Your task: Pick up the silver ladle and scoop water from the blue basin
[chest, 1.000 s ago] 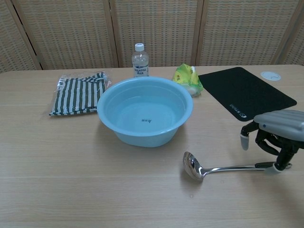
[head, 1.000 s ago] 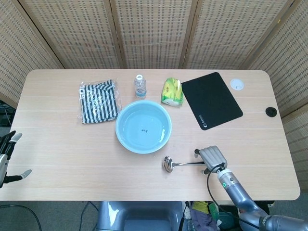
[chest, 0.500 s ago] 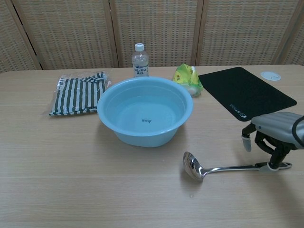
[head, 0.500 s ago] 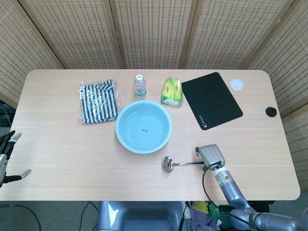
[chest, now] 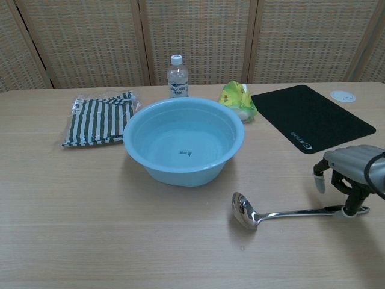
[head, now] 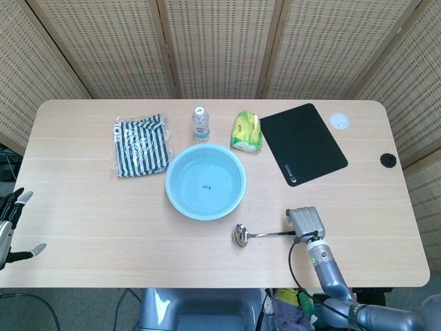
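Observation:
The silver ladle (head: 265, 235) (chest: 289, 213) lies flat on the table, bowl pointing left, just in front of the blue basin (head: 169, 185) (chest: 180, 176) that holds water. My right hand (head: 305, 222) (chest: 352, 165) hovers over the far right end of the handle, knuckles up. Its thumb reaches down to the handle near the tip, while a finger (chest: 319, 180) hangs apart to the left. The ladle is not lifted. My left hand (head: 10, 227) shows only in the head view, off the table's left edge, fingers spread and empty.
Behind the basin stand a water bottle (head: 200, 123) (chest: 177, 76) and a yellow-green packet (head: 247, 131) (chest: 238, 100). A striped cloth in plastic (head: 141, 145) (chest: 96, 117) lies at the back left, a black mat (head: 303, 143) (chest: 313, 117) at the back right.
My right hand has slid to the right along the handle, toward its tip. The ladle and the left hand have stayed put.

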